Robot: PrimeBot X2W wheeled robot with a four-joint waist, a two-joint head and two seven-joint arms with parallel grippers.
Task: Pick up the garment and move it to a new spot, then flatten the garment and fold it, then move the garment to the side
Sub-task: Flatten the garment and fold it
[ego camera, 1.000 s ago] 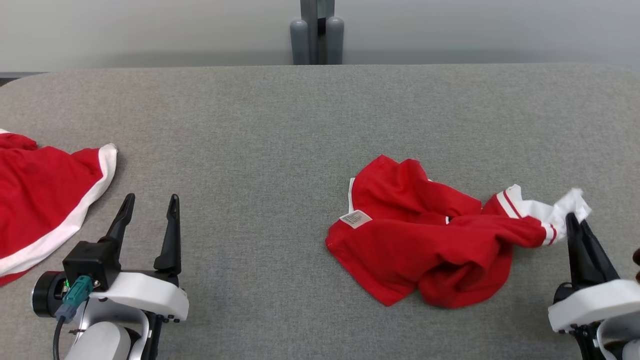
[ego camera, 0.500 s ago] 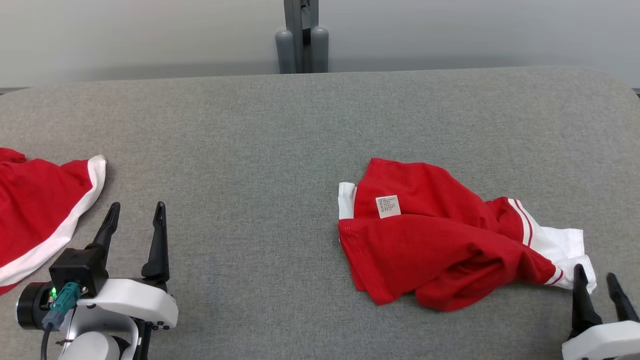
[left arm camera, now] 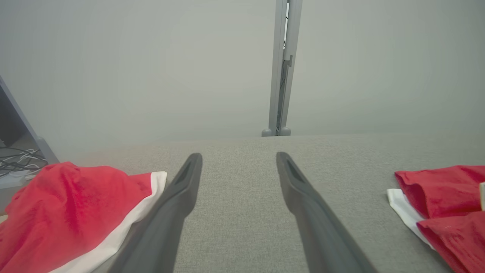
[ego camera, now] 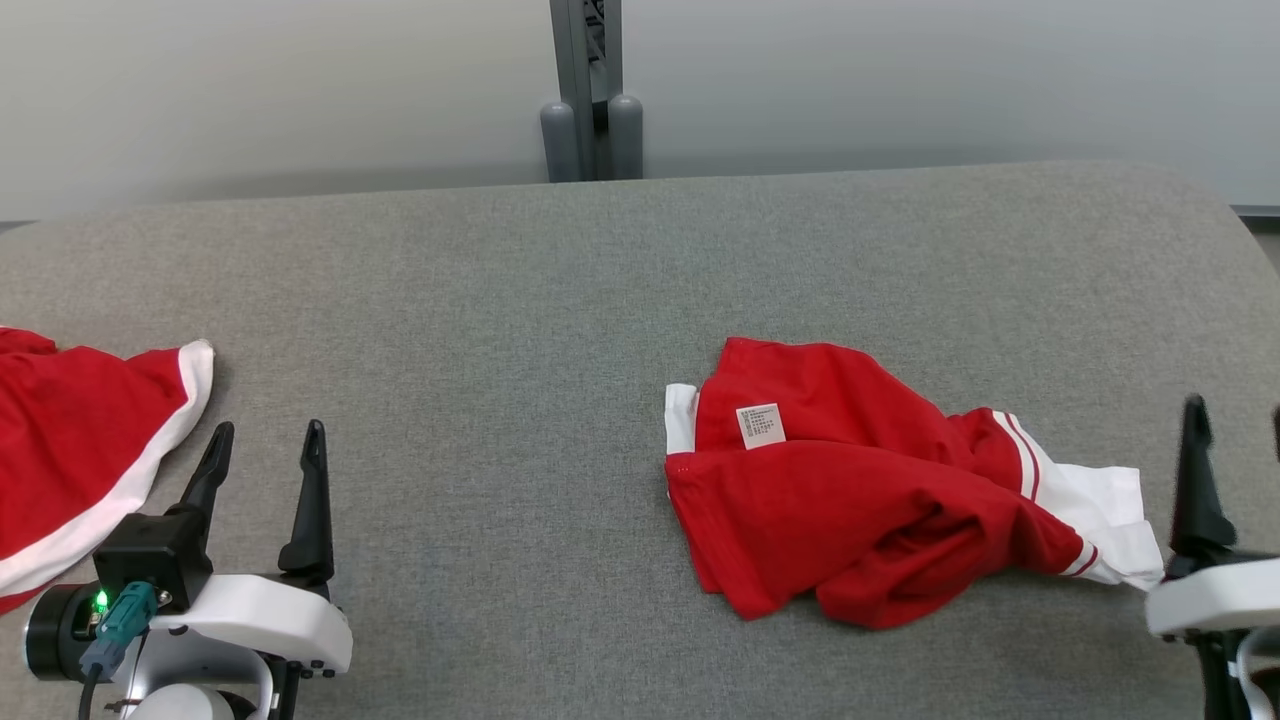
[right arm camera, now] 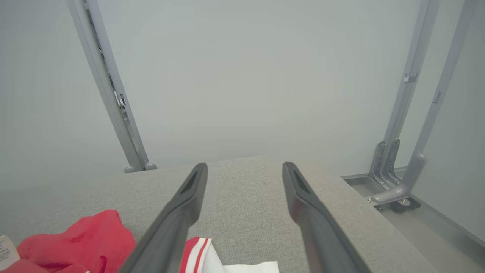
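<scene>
A crumpled red garment [ego camera: 860,510] with white striped trim and a white label lies on the grey table [ego camera: 600,300], right of centre. Its left edge shows at the right of the left wrist view, garment [left arm camera: 443,201], and its red cloth and white sleeve at the bottom left of the right wrist view, garment [right arm camera: 87,242]. My right gripper [ego camera: 1235,420] stands open just right of the white sleeve, holding nothing; the same open right gripper [right arm camera: 244,168] points over bare table. My left gripper [ego camera: 265,440] is open near the front left, empty, as is the left gripper [left arm camera: 237,159].
A second red garment with a white hem [ego camera: 90,450] lies at the table's left edge, close to my left gripper. A grey post [ego camera: 585,90] stands behind the table. The table's right edge [right arm camera: 363,212] drops to the floor, with metal legs beyond.
My right gripper let go of the white sleeve, opened and drew back to the right. The garment settled flatter on the table. The camera has tilted, shifting the whole picture down.
</scene>
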